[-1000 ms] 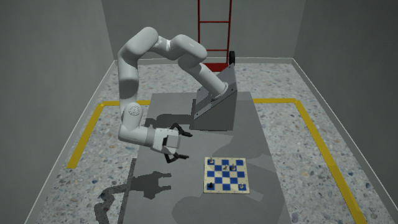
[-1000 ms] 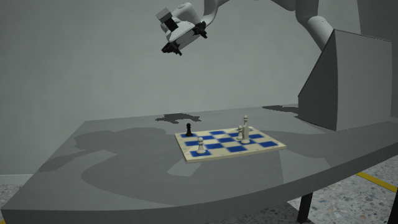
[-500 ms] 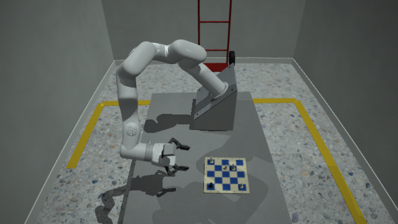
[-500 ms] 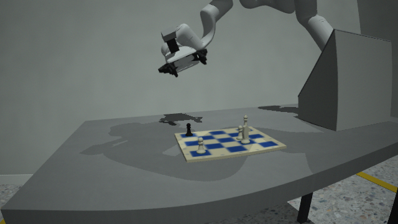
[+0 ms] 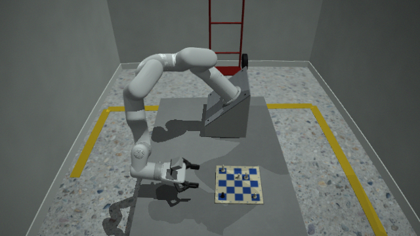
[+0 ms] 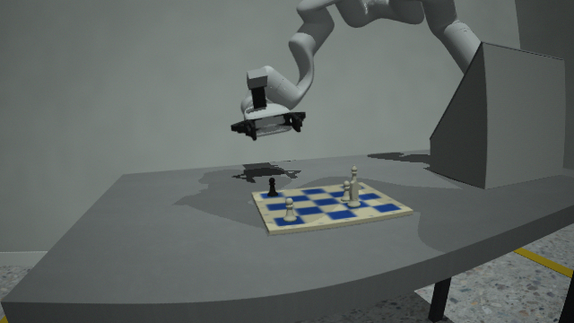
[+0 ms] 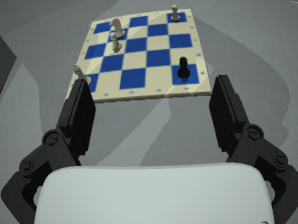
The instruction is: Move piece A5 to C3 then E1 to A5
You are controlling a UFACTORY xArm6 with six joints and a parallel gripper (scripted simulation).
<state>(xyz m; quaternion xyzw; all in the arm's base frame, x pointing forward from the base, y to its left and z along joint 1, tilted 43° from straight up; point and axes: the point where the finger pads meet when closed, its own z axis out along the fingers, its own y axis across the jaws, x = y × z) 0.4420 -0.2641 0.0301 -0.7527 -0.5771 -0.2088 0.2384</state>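
A small blue-and-cream chessboard (image 5: 239,201) (image 6: 341,222) (image 7: 154,46) lies on the grey table (image 5: 184,111) (image 6: 134,233). A black pawn (image 5: 222,195) (image 6: 272,187) (image 7: 182,68) and a white pawn (image 5: 254,196) (image 6: 290,210) (image 7: 174,12) stand on two corners. A light piece (image 5: 223,168) stands on a third corner, half hidden by a finger in the wrist view. A tall white piece (image 5: 245,176) (image 6: 353,187) (image 7: 116,28) and a small one (image 5: 237,176) (image 6: 345,191) (image 7: 117,44) stand side by side further in. The edge labels are too small to read. My gripper (image 5: 196,176) (image 6: 273,129) (image 7: 151,91) is open and empty, high above the table beside the board's black-pawn edge.
The grey wedge-shaped arm base (image 5: 230,121) (image 6: 498,121) stands at the back of the table. A red hand truck (image 5: 226,36) leans on the far wall. A yellow line (image 5: 331,137) runs on the floor around the table.
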